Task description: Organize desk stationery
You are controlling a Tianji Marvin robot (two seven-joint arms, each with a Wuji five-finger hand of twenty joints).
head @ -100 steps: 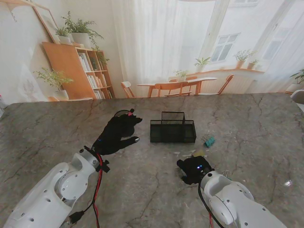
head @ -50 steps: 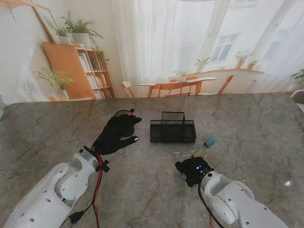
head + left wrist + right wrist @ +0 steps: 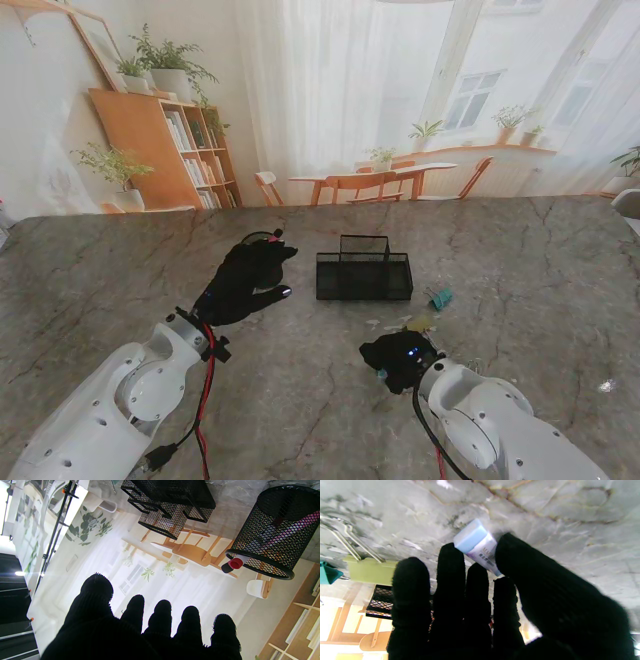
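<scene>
Right robot hand (image 3: 397,360) shifted left | marble table (image 3: 520,260) | eraser (image 3: 477,545) seemingly pinched

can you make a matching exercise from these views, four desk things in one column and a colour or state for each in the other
Things:
1. eraser
2. round mesh cup
3. binder clip
4. left hand

Colours or states:
A. yellow-green
B. open, holding nothing
C. light blue with a printed sleeve
D. black, a red-capped pen inside

Pairs: 1-C, 2-D, 3-A, 4-B
</scene>
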